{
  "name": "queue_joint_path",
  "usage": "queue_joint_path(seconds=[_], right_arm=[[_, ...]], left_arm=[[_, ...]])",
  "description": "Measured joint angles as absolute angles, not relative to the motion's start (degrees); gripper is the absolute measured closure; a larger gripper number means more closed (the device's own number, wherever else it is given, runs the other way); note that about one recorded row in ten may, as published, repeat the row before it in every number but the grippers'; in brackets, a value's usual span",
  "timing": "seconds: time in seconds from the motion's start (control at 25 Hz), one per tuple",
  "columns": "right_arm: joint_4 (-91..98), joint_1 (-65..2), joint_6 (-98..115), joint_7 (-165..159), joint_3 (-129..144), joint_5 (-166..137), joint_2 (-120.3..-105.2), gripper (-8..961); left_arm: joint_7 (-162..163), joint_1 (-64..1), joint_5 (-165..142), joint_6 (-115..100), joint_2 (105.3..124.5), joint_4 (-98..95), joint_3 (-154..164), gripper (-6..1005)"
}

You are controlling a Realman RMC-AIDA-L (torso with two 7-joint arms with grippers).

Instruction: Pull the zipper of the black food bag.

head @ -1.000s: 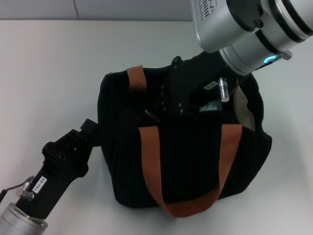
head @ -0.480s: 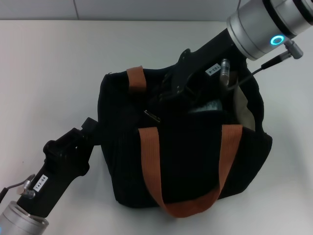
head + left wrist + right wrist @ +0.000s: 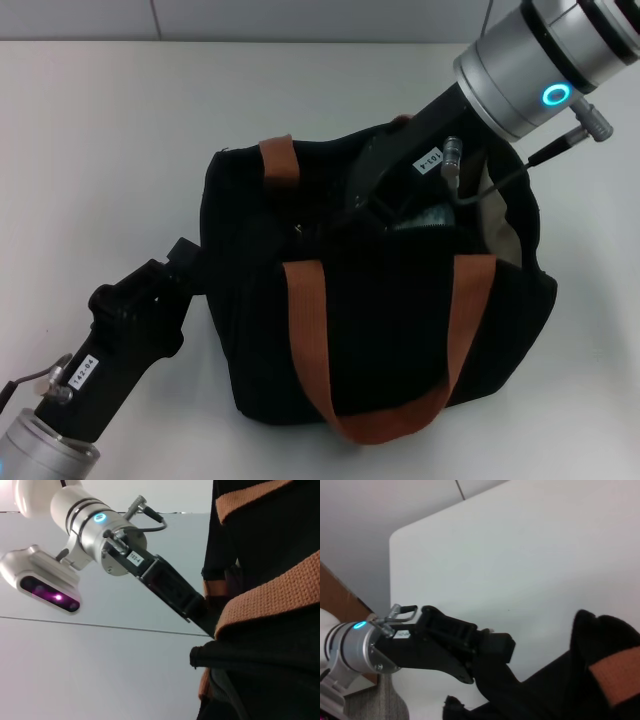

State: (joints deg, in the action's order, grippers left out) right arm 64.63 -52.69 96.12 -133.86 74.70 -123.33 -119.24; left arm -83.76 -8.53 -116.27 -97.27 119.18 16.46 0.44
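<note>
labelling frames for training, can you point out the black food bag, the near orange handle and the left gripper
black food bag (image 3: 250, 330): head view, front fabric panel.
near orange handle (image 3: 305, 310): head view, left strap.
left gripper (image 3: 188, 262): head view, tip against bag's side.

Place: lab-like test bench | Evidence: bare white table, plain pale wall
</note>
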Motion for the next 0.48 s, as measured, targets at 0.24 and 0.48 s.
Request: queue_joint_path(seconds=[0.24, 0.48], right_arm=[[62.9, -52.7, 94.7, -133.8, 74.9, -123.5, -119.26, 658], [61.0, -53.5, 93.6, -133.6, 76.1, -123.9, -119.33, 660]], left_arm=[[-83.8, -8.5, -116.3, -97.3, 119.18, 16.6, 0.5, 976], [-83.8, -8.6, -116.3, -97.4, 119.18, 16.7, 0.8, 976]])
